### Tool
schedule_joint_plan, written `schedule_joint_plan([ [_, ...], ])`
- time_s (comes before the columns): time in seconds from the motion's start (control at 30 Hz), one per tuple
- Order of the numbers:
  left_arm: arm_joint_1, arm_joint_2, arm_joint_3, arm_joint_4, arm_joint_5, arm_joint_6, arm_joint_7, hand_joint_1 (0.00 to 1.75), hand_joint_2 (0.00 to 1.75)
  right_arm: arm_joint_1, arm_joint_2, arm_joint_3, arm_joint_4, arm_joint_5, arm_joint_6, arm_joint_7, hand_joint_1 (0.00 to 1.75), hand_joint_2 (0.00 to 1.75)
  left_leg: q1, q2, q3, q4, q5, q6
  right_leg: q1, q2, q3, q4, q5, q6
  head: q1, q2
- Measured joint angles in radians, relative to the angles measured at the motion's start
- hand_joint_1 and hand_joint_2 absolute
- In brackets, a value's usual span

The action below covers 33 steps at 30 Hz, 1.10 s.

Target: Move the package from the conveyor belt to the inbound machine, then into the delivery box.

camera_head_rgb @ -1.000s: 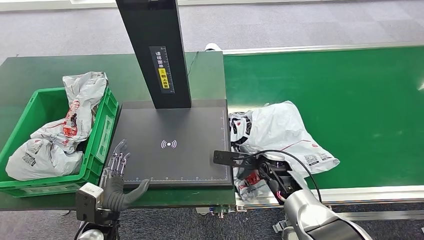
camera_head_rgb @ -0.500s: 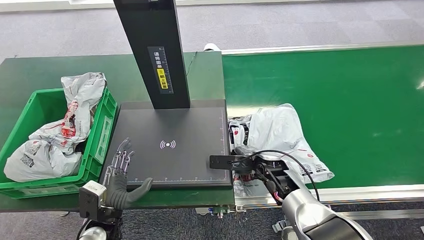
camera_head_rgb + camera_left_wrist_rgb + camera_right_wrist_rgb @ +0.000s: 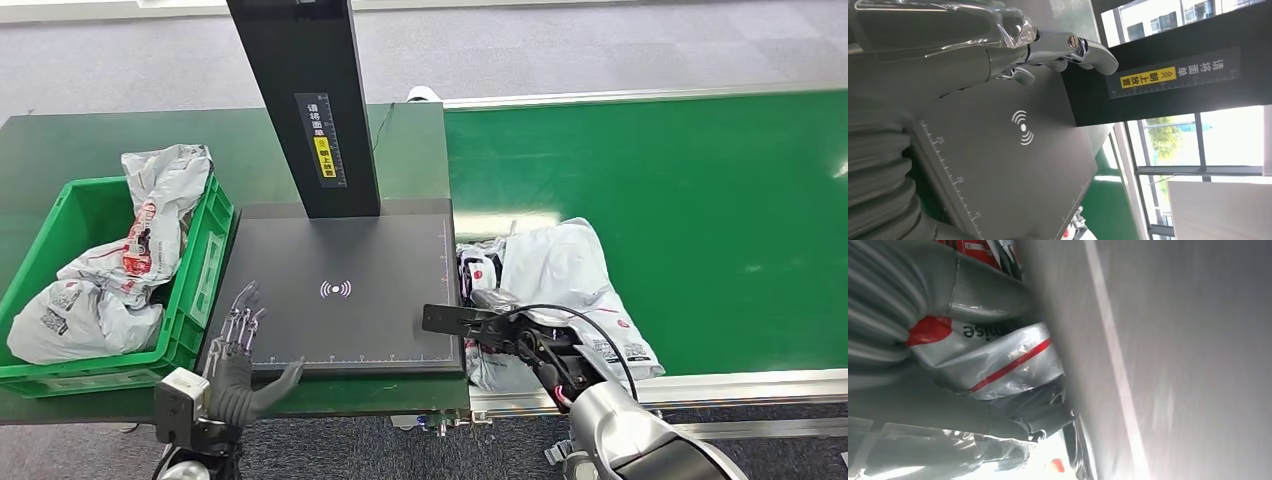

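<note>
The package (image 3: 565, 275), a crumpled white plastic mailer with red print, lies on the green conveyor belt (image 3: 700, 190) right beside the inbound machine's black plate (image 3: 340, 290). My right hand (image 3: 505, 325) grips the package's near left part, bunching the plastic. Up close in the right wrist view, the package (image 3: 998, 360) is squeezed against my right hand (image 3: 948, 420). My left hand (image 3: 235, 350) is open with its fingers spread over the plate's near left corner. Its fingers (image 3: 1068, 47) hover above the plate (image 3: 1013, 165) and hold nothing.
The machine's black column (image 3: 300, 100) rises from the plate's far side. A green crate (image 3: 205, 270) holding several white mailers stands left of the plate on the dark green table. The belt's metal rail (image 3: 740, 385) runs along its near edge.
The package has slid a little toward the belt's near edge as my right hand closed on it. My left hand has barely moved.
</note>
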Motion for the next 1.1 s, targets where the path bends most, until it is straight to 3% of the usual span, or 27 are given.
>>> schedule_joint_plan([
  [0.23,0.074,0.001,0.030,-0.068,-0.005,0.002,-0.034,0.00,1.75,0.020,-0.010,-0.097,-0.181,-0.231,-0.294,-0.095,1.75,1.75,0.000,-0.001,-0.001,0.000,0.000,0.000,0.000,0.000,-0.002,0.000,0.000,0.000,0.000,0.000],
  [0.43,0.093,-0.006,0.050,-0.102,-0.003,0.010,-0.061,0.00,1.75,0.080,0.008,-0.164,-0.416,-0.303,-0.475,-0.240,1.75,1.75,0.000,-0.004,-0.002,0.000,0.000,0.000,0.000,-0.002,-0.001,0.000,0.000,0.000,0.000,0.000],
  [0.63,0.100,-0.008,0.057,-0.116,0.000,0.010,-0.066,0.00,1.75,0.117,0.012,-0.183,-0.531,-0.308,-0.502,-0.268,1.75,1.75,0.000,-0.004,-0.002,0.000,0.000,0.000,0.000,-0.002,-0.001,0.000,0.000,0.000,0.000,0.000],
  [0.83,0.104,-0.013,0.059,-0.128,0.005,0.013,-0.079,0.00,1.75,0.147,0.012,-0.186,-0.628,-0.308,-0.581,-0.376,1.75,1.75,0.000,-0.004,-0.002,0.000,0.000,0.000,0.000,-0.002,-0.001,0.000,0.000,0.000,0.000,0.000],
  [0.97,0.104,-0.021,0.061,-0.144,0.008,0.038,-0.109,0.00,1.75,0.149,0.010,-0.149,-0.649,-0.239,-0.523,-0.392,1.75,1.75,0.000,-0.004,-0.002,0.000,0.000,0.000,0.000,-0.002,-0.001,0.000,0.000,0.000,0.000,0.000],
  [1.1,0.102,-0.026,0.064,-0.159,0.030,0.045,-0.145,0.00,1.75,0.132,0.017,-0.028,-0.586,-0.102,-0.437,-0.395,1.75,1.75,0.000,-0.004,-0.002,0.000,0.000,0.000,0.000,-0.003,0.000,0.000,0.000,0.000,0.000,0.000],
])
